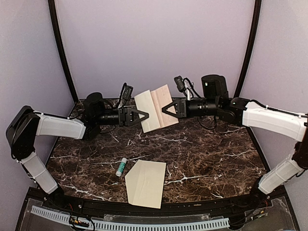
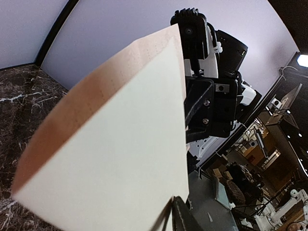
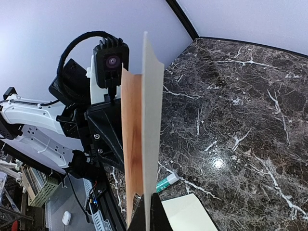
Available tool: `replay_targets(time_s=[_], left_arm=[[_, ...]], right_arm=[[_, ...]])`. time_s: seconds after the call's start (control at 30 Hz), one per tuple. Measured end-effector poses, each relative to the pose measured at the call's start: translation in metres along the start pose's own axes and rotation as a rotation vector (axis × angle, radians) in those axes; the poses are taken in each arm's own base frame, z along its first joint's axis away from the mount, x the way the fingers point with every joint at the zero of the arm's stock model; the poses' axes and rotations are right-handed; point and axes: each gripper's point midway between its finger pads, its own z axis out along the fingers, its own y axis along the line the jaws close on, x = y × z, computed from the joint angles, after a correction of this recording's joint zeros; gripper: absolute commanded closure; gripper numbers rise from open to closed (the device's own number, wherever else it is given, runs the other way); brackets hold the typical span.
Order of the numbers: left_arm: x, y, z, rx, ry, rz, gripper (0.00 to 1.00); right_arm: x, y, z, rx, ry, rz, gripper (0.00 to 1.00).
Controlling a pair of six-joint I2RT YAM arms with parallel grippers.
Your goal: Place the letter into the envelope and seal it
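The letter, tan with parallel creases and a paler left panel, is held upright above the far tabletop. The right hand is clamped on its right edge. The left hand meets its left edge, but I cannot tell its grip. The envelope lies flat near the front.

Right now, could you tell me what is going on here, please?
The letter is held in the air over the back of the table. The right gripper is shut on its right edge. The left gripper is at its left edge, though I cannot tell whether it has a grip. The envelope lies flat near the front edge, with a glue stick beside it. The letter is not in it yet.
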Motion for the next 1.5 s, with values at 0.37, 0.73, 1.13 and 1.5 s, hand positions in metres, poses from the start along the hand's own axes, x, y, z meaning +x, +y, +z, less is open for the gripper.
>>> replay_targets(time_s=[0.37, 0.73, 1.13, 1.5], left_arm=[[-0.002, 0.000, 0.004, 0.002, -0.004, -0.020, 1.00], [-0.001, 0.017, 0.007, -0.097, 0.022, -0.031, 1.00], [-0.006, 0.006, 0.012, -0.116, 0.071, 0.036, 1.00], [-0.001, -0.021, 0.040, -0.059, 0.126, 0.078, 1.00]], right_arm=[[0.002, -0.002, 0.002, 0.004, 0.006, -0.021, 0.85], [-0.006, -0.025, -0.035, 0.049, -0.038, -0.078, 0.39], [-0.013, -0.068, -0.085, 0.119, -0.197, -0.032, 0.42], [0.027, -0.040, -0.030, -0.081, -0.047, -0.016, 0.41]])
